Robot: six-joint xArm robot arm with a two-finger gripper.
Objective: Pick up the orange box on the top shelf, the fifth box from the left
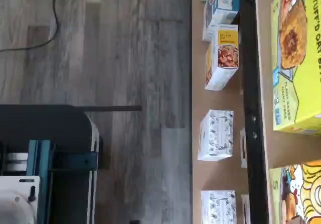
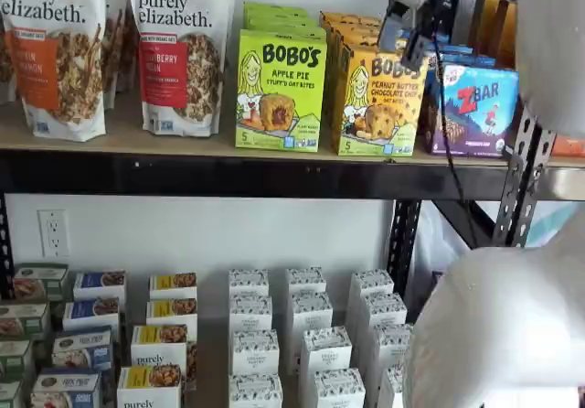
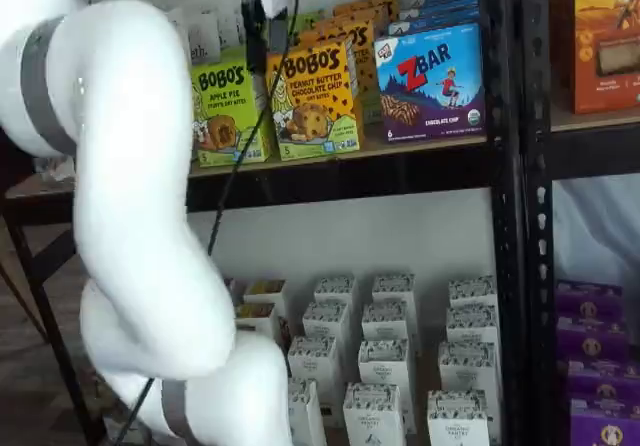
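Gripper (image 3: 262, 38) is hanging with jaws standing wide apart and gripping nothing, just in front of the orange box (image 2: 380, 102), which is sitting upright on the top shelf (image 2: 183, 143) behind its fingers.

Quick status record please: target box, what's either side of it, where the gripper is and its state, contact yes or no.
target: orange box, upright at the front of the top shelf
neighbours: green Apple Pie box on one side, ZBar box on the other
gripper: in front of the target's upper part, open
contact: cannot tell; box not lifted
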